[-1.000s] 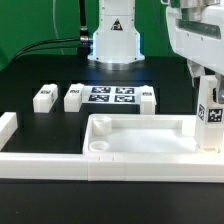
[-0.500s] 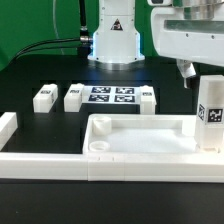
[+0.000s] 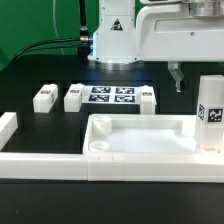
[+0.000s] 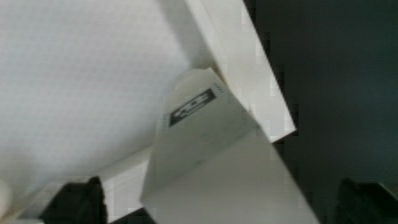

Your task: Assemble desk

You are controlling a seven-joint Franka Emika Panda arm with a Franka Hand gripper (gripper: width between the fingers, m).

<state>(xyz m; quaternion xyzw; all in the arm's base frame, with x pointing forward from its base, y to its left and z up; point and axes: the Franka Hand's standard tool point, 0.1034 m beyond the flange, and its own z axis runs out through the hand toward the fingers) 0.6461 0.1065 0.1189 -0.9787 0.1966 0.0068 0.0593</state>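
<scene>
The white desk top (image 3: 140, 140) lies at the front with its raised rim up and a round socket (image 3: 97, 147) at its near corner. One tagged white leg (image 3: 210, 112) stands upright in its corner at the exterior view's right. My gripper (image 3: 180, 78) hangs open and empty around the top of that leg. In the wrist view the leg (image 4: 214, 150) with its tag and the desk top (image 4: 89, 80) lie below my gripper (image 4: 222, 205), between the spread dark fingertips (image 4: 80, 200).
Three loose white legs (image 3: 43, 96) (image 3: 73, 97) (image 3: 147, 100) lie beside the marker board (image 3: 111, 95) at mid-table. A low white border wall (image 3: 12, 128) runs along the front and left. The robot base (image 3: 115, 40) stands behind.
My gripper has let go of the upright leg. The leg stays standing in the desk top's corner.
</scene>
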